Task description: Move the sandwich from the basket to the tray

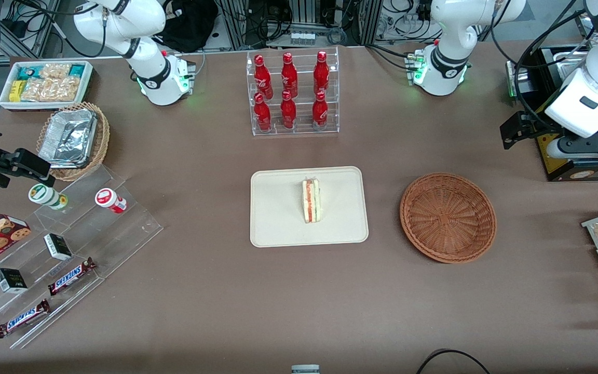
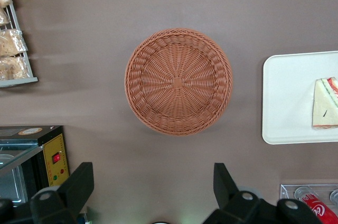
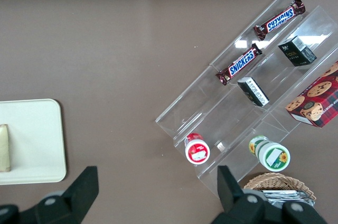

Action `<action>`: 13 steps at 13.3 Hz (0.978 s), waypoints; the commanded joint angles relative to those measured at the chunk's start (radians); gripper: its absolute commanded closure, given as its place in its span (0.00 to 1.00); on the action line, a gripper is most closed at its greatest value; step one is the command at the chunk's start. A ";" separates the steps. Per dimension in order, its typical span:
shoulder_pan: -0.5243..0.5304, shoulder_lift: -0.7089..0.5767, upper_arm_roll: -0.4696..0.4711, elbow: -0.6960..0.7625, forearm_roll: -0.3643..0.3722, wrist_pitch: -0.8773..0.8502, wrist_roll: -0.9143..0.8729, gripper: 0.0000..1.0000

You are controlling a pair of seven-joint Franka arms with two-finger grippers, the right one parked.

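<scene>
Front view: your sandwich [image 1: 311, 200] lies on the tray [image 1: 278, 228], at 9 o'clock from the emptied basket [image 1: 448, 217]; the gripper [image 2: 153, 192], jaws wide and holding nothing, hovers high above that basket, so little is left.

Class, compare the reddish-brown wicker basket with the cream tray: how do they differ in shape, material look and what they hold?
The basket is round and woven; the tray is rectangular, smooth, with rounded corners. The basket is reddish-brown and holds nothing; the tray is cream and carries the sandwich. Both are shallow and sit on the table. The gripper hangs open high above the basket.
</scene>
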 commanded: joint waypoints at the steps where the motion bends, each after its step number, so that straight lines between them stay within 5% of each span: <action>1: 0.011 -0.001 0.021 0.013 -0.030 -0.019 -0.001 0.00; 13: 0.015 -0.003 0.020 0.029 -0.024 -0.022 -0.003 0.00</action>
